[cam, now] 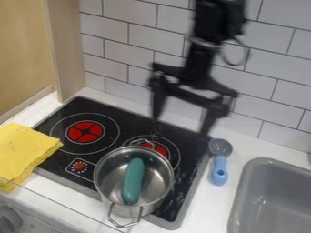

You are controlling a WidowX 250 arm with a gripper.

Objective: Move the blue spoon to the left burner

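Gripper: the black gripper [180, 127] hangs down over the back right part of the stove, in front of the tiled wall [142, 41], with its tips pointing downward
Fingers: they stand wide apart, one toward the left and one toward the right, and between them nothing is held
Blue spoon: the blue spoon [219, 171] lies on the white counter [195, 208], between the stove and the sink, just beside the right edge of the stove; its grey bowl is toward the wall, and its blue handle, which has a hole near the end, is toward the front
Left burner: the left burner [85, 132] is a red disc with pale rings around it, on the black stove top [124, 117], and the spoon is well apart from it
Right burner: the right burner [161, 149] is partly hidden behind the pot
Pot: the metal pot [104, 175] stands upright on the front right part of the stove, with one wire handle toward the front and the other toward the back
Inside the pot: a long green object [133, 181] with rounded ends
Cloth: the yellow cloth [24, 152] is folded, at the left side of the stove
Sink: the grey sink [243, 193] is at the right, set in the counter
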